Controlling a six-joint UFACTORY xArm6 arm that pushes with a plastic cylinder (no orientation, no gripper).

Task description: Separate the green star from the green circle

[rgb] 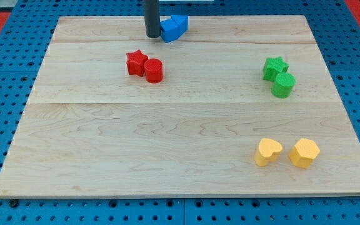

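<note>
The green star [274, 67] lies at the view's right, touching the green circle [284, 85] just below and right of it. My tip [152, 34] is at the view's top, left of centre, right beside the blue blocks [174, 28] and far to the left of both green blocks.
A red star [136, 62] and a red circle [154, 70] touch each other below my tip. A yellow heart [268, 151] and a yellow hexagon [305, 152] sit at the lower right. The wooden board [136, 144] rests on a blue pegboard.
</note>
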